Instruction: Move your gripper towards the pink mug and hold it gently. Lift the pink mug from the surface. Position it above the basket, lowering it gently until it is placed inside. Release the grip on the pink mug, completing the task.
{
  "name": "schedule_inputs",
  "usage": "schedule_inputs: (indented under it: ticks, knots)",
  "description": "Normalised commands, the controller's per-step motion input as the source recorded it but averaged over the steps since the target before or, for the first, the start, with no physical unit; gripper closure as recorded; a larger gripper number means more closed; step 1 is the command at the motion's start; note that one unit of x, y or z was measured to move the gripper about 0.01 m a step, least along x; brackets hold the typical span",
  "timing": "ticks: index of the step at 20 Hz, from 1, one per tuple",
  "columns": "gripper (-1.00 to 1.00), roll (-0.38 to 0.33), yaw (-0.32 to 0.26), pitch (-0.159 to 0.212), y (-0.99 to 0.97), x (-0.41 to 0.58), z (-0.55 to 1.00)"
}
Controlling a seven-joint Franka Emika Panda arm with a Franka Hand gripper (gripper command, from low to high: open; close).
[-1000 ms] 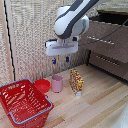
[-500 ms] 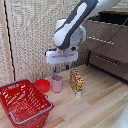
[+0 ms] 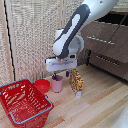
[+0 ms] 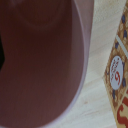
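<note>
The pink mug (image 3: pixel 57 84) stands upright on the wooden floor, between a low red bowl and a box. My gripper (image 3: pixel 60 75) hangs right over the mug, its dark-blue fingertips (image 3: pixel 54 76) at the height of the rim, spread apart and holding nothing. In the wrist view the mug's darker inside (image 4: pixel 40 65) fills most of the picture, with one dark fingertip (image 4: pixel 2 52) at the edge. The red basket (image 3: pixel 15 95) with lattice sides stands at the exterior view's lower left, apart from the mug.
A low red bowl (image 3: pixel 42 86) sits beside the mug on the basket's side. A patterned box (image 3: pixel 76 82) stands upright on the mug's other side, also in the wrist view (image 4: pixel 117 75). A slatted wall and a dark drawer cabinet (image 3: pixel 107 50) stand behind.
The gripper has come down and shifted slightly toward the mug, from above it to rim height. Mug, bowl, box and basket have not moved.
</note>
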Motion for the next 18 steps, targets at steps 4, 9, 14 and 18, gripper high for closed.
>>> schedule_inputs:
  ticks: [4, 9, 14, 18]
  knots:
    - [1.0, 0.0, -0.005, 0.0, 0.0, 0.106, -0.13]
    - [1.0, -0.005, -0.001, 0.012, 0.01, 0.054, -0.05]
    - [1.0, -0.004, 0.0, 0.01, 0.01, 0.041, 0.0]
    - [1.0, -0.003, 0.0, 0.016, 0.0, 0.179, 0.02]
